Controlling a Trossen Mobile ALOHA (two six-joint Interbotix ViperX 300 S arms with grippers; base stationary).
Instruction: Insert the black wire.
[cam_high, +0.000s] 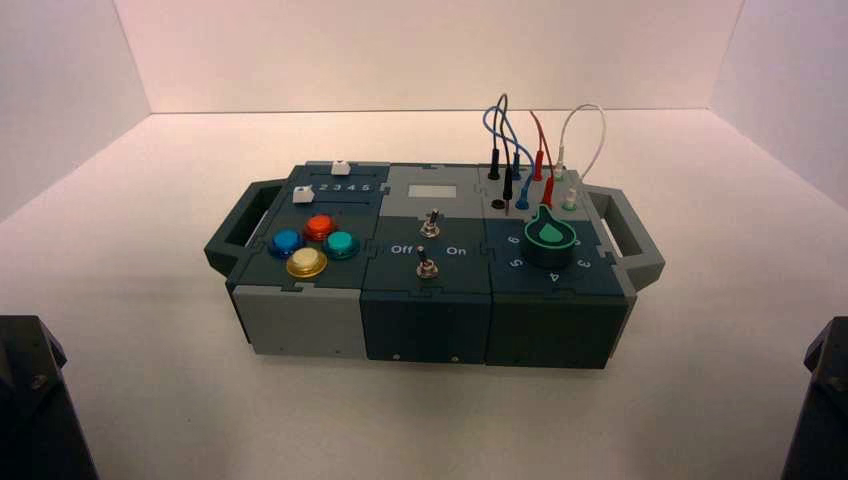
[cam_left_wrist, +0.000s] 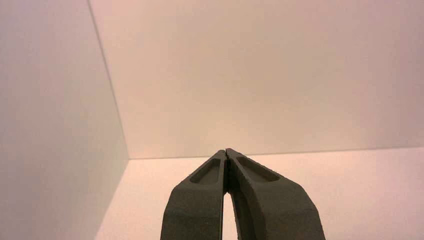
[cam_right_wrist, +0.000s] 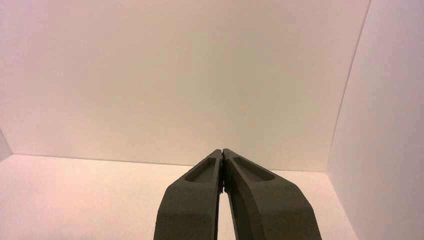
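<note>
The black wire (cam_high: 501, 118) loops up over the box's back right corner in the high view. One black plug (cam_high: 494, 168) stands in a back socket. Its other black plug (cam_high: 508, 188) hangs with its metal pin showing, just beside an open dark socket (cam_high: 498, 203). Neither wrist view shows the box or the wire. My left gripper (cam_left_wrist: 227, 151) is shut and empty and faces the bare floor and wall. My right gripper (cam_right_wrist: 222, 151) is shut and empty, likewise facing the wall. Both arms sit parked at the near corners, the left arm (cam_high: 28, 395) and the right arm (cam_high: 826, 395).
The box (cam_high: 430, 300) stands mid-table with a handle (cam_high: 628, 235) at each end. Blue (cam_high: 522, 190), red (cam_high: 548, 185) and white (cam_high: 585, 125) wires stand beside the black one. A green knob (cam_high: 549, 235), two toggle switches (cam_high: 428, 245), coloured buttons (cam_high: 310, 245) and white sliders (cam_high: 305, 195) are on top.
</note>
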